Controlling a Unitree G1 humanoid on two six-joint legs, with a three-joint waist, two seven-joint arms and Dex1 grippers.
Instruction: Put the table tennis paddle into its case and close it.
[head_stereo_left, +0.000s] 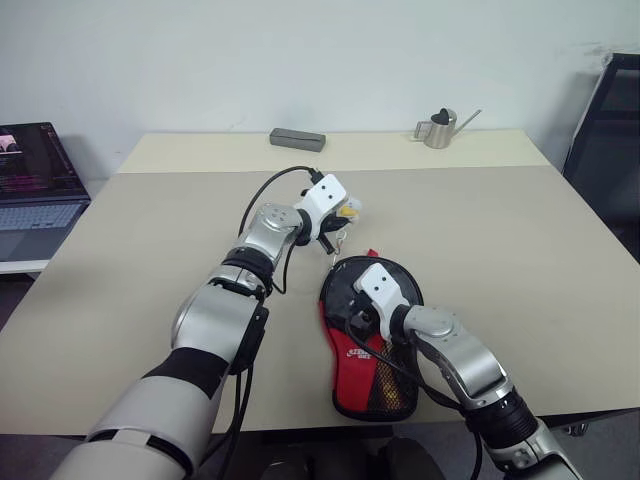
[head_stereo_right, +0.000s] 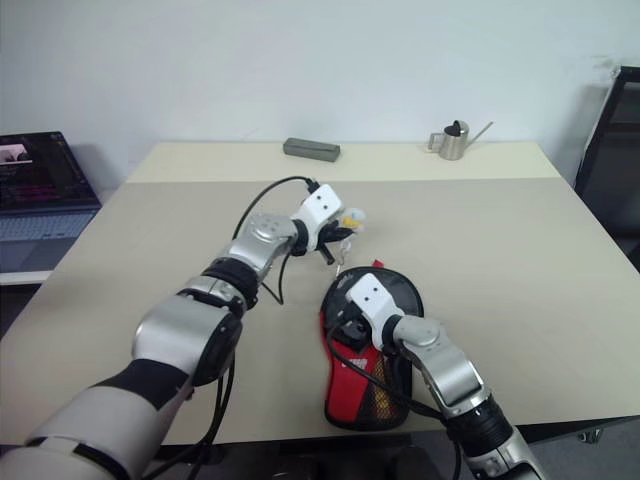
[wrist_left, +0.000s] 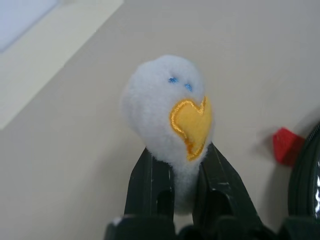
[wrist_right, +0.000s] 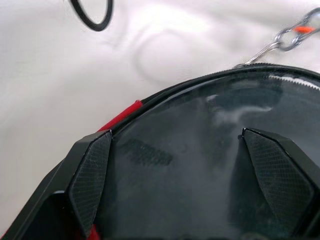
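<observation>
The case (head_stereo_left: 385, 395) lies flat near the table's front edge, its red and mesh panel toward me. In its round far end shows a glossy black face (wrist_right: 190, 165), the case's own cover; the table tennis paddle is not in sight. My right gripper (head_stereo_left: 360, 322) is open, its fingertips (wrist_right: 95, 150) spread wide over that face, close to it or touching. A zip line runs along the rim beyond them. My left gripper (wrist_left: 180, 155) is shut on the white-yellow duck charm (wrist_left: 167, 110), held above the table just beyond the case's top. A thin metal chain (wrist_right: 280, 40) links the charm to the zipper.
At the table's far edge lie a grey box (head_stereo_left: 297, 139) and a metal watering can (head_stereo_left: 438, 130). A laptop (head_stereo_left: 35, 185) stands off the table's left side, a black chair (head_stereo_left: 610, 150) at the right. A black cable (wrist_right: 92, 15) loops by my left wrist.
</observation>
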